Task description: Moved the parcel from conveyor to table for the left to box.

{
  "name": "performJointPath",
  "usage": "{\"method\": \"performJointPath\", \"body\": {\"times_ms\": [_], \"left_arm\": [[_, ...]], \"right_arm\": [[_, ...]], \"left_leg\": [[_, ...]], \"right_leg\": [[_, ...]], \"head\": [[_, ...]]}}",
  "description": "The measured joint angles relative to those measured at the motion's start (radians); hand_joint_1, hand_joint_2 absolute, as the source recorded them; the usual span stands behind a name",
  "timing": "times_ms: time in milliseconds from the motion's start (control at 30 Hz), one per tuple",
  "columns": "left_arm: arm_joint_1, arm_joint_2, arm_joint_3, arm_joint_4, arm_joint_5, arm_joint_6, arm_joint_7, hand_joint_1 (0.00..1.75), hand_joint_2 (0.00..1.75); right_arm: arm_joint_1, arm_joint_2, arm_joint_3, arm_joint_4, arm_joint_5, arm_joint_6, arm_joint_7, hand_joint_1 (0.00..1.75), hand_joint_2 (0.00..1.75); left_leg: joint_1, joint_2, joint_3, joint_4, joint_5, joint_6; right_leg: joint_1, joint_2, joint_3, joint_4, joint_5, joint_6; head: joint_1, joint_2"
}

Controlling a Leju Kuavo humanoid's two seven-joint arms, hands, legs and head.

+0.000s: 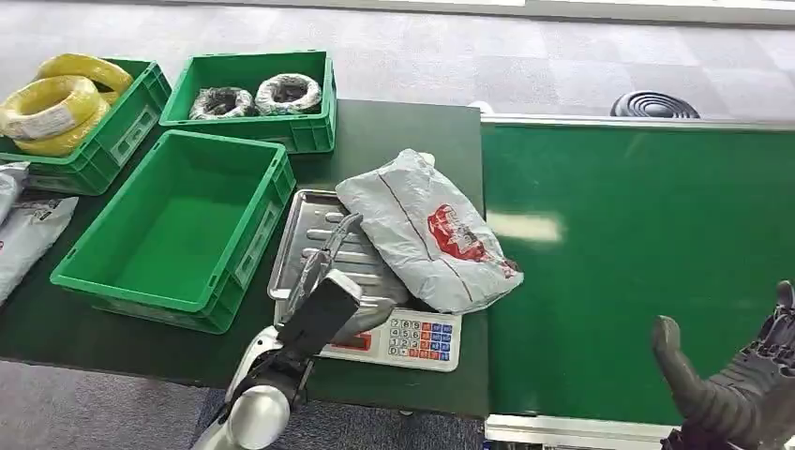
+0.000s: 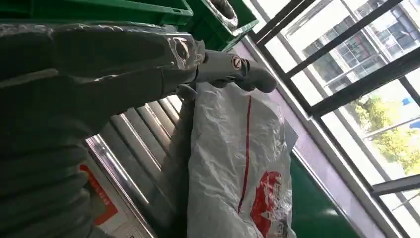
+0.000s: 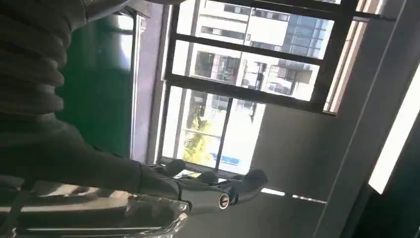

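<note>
A grey plastic parcel (image 1: 427, 230) with a red logo lies across the steel tray (image 1: 305, 220) of a scale, and its right end hangs over the green conveyor belt (image 1: 637, 253). My left hand (image 1: 323, 267) is over the tray just left of the parcel, its fingers stretched toward it and holding nothing. In the left wrist view the fingers (image 2: 233, 69) reach along the parcel (image 2: 237, 163) edge above the ribbed tray (image 2: 143, 144). My right hand (image 1: 741, 384) hovers open at the belt's near right corner, well away from the parcel. Its spread fingers (image 3: 213, 188) hold nothing.
An empty green crate (image 1: 178, 225) stands left of the scale. Behind it stand a crate of yellow coils (image 1: 70, 108) and a crate of wrapped dark coils (image 1: 253, 94). Grey bags (image 1: 23, 225) lie at the table's left edge. The scale's keypad (image 1: 422, 339) faces the front edge.
</note>
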Motion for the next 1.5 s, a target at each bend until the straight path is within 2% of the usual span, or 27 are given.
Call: {"method": "performJointPath", "body": {"times_ms": [100, 600, 900, 1167, 1500], "left_arm": [[-0.032, 0.0, -0.039, 0.058, -0.001, 0.011, 0.017, 0.0, 1.75], [-0.116, -0.005, -0.107, 0.328, -0.056, 0.079, 0.034, 0.0, 1.75], [-0.165, -0.033, -0.119, 0.453, -0.102, 0.218, 0.024, 0.0, 1.75], [-0.165, -0.035, -0.119, 0.452, 0.003, 0.248, -0.035, 0.0, 1.75], [-0.134, -0.011, -0.14, 0.339, 0.105, 0.155, -0.04, 0.0, 1.75]], "right_arm": [[0.0, -0.013, 0.026, 0.03, -0.054, -0.019, -0.015, 0.0, 1.75], [-0.011, -0.017, 0.132, 0.056, -0.067, -0.076, -0.017, 0.0, 1.75], [-0.012, 0.003, 0.178, 0.055, -0.036, -0.061, 0.001, 0.0, 1.75], [-0.01, 0.05, 0.173, 0.042, -0.008, -0.019, 0.02, 0.0, 1.75], [-0.001, 0.077, 0.152, 0.03, -0.012, 0.002, 0.02, 0.0, 1.75]], "left_leg": [[0.0, 0.001, 0.0, 0.0, 0.0, 0.0], [0.0, 0.0, 0.0, 0.0, 0.0, 0.0], [0.0, 0.0, 0.0, 0.0, 0.0, 0.0], [0.0, 0.0, 0.0, 0.0, 0.0, 0.0], [0.0, 0.0, 0.0, 0.0, 0.0, 0.0]], "right_leg": [[0.0, 0.0, 0.0, 0.0, 0.0, 0.0], [0.0, 0.0, 0.0, 0.0, 0.0, 0.0], [0.0, 0.0, 0.0, 0.0, 0.0, 0.0], [0.0, 0.0, 0.0, 0.0, 0.0, 0.0], [0.0, 0.0, 0.0, 0.0, 0.0, 0.0]], "head": [[0.0, 0.0], [0.0, 0.0], [0.0, 0.0], [0.0, 0.0], [0.0, 0.0]]}}
